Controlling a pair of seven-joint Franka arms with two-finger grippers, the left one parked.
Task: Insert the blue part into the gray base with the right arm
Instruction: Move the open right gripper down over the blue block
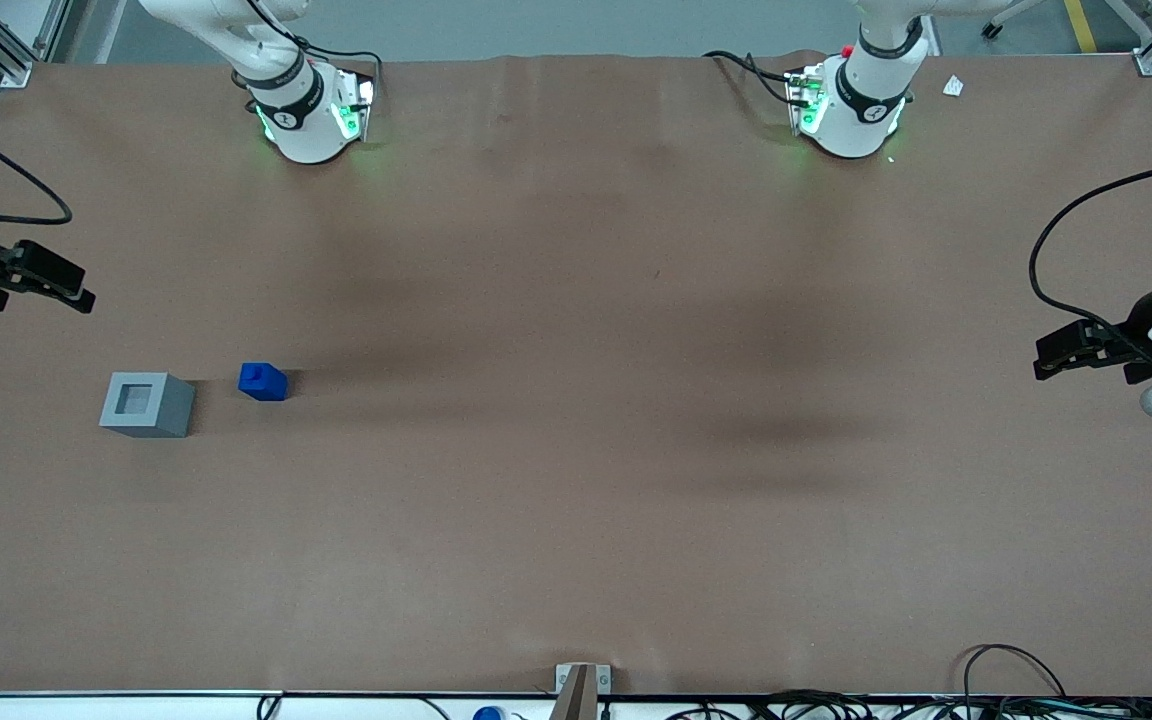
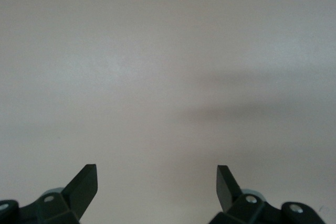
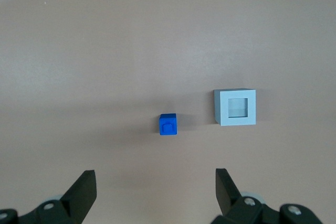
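Note:
The blue part [image 1: 263, 381] stands on the brown table with its stub up, beside the gray base [image 1: 147, 404], whose square recess faces up and is empty. The two are a short gap apart. My right arm's gripper [image 1: 76, 295] hangs above the table at the working arm's end, farther from the front camera than the gray base. In the right wrist view the gripper [image 3: 156, 179] is open and empty, well above the table, with the blue part [image 3: 167, 124] and the gray base [image 3: 234, 107] ahead of the fingertips.
Two white arm bases [image 1: 306, 110] [image 1: 851, 105] stand at the table's back edge. A small bracket [image 1: 581, 685] and loose cables [image 1: 1016, 670] lie at the front edge. The parked arm's gripper [image 1: 1076, 350] hangs at its own end.

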